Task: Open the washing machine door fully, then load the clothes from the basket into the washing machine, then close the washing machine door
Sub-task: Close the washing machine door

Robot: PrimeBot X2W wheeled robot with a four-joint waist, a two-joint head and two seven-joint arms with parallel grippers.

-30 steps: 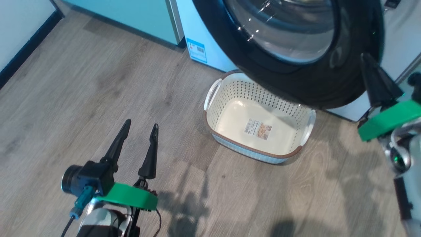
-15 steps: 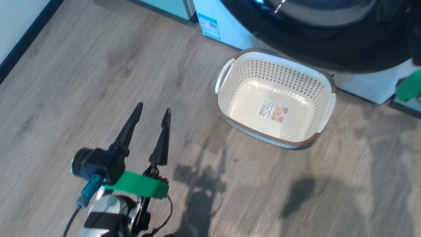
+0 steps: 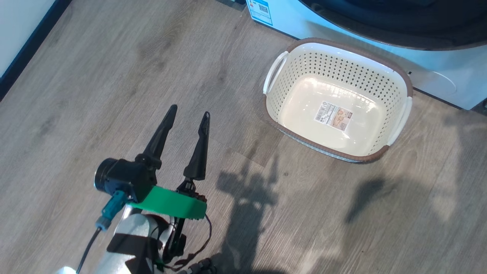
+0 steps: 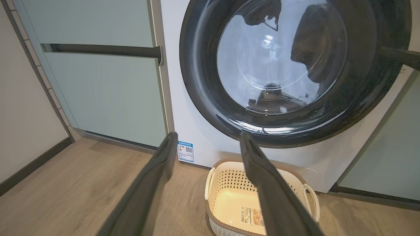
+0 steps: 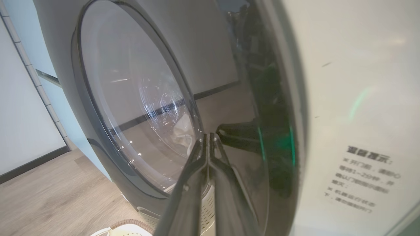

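Observation:
The cream basket (image 3: 335, 99) stands on the floor before the washing machine (image 3: 437, 72); it holds only its label. The clothes are out of view in it; a pale crumpled shape (image 5: 182, 131) shows behind the glass, and I cannot tell what it is. The black washing machine door (image 4: 203, 82) lies against or close to the machine front. My right gripper (image 5: 208, 136) is shut, its tips on the door's black rim, right of the glass. One of its fingers (image 4: 398, 56) shows at the door's right edge. My left gripper (image 3: 189, 111) hovers open and empty over the floor, left of the basket.
Pale green cabinets (image 4: 98, 91) stand left of the machine, and another (image 4: 387, 157) to its right. A white wall with dark skirting (image 4: 26, 131) closes off the far left. Wooden floor (image 3: 114, 76) spreads around the basket. Printed text (image 5: 361, 177) marks the machine front.
The head camera has tipped down: the basket and left gripper sit higher in the picture, the door has slid to the top edge, and the right gripper has left that view.

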